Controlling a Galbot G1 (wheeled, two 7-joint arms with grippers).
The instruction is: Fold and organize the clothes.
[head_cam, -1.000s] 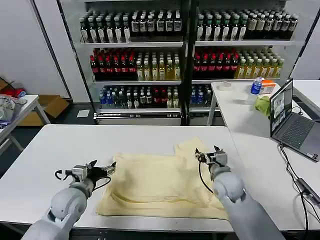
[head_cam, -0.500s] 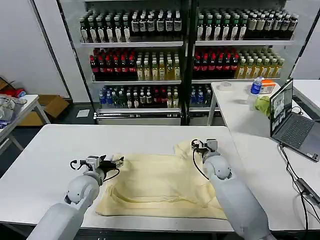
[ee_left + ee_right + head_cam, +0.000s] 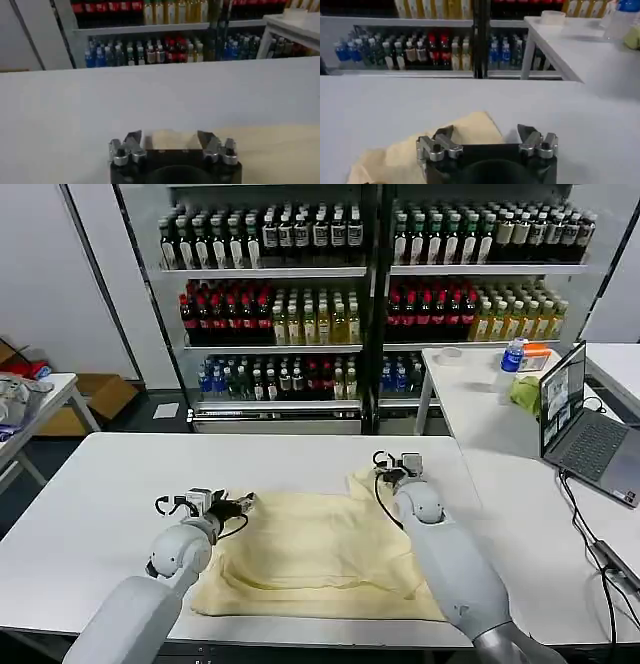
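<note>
I see the cream T-shirt (image 3: 320,554) spread flat on the white worktop (image 3: 110,484). Left gripper (image 3: 243,504) at its far left corner, jaws wide. Right gripper (image 3: 385,473) over the far right sleeve, jaws wide, nothing held.

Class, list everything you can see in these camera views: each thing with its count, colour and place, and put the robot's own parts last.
Thin cream short-sleeved T-shirt: one, pale yellow, spread on the near table.
Large white work table: one, white, under the shirt.
Second white table: one, to the right, carrying the laptop.
Open grey laptop: one, grey, on the right table.
Yellow-green cloth lump: one, beside the laptop.
Shelves of drink bottles: many, dark, red, yellow and blue, along the back wall.
Left end effector: one, open, at the shirt's left far corner.
Right end effector: one, open, at the shirt's right far sleeve.
</note>
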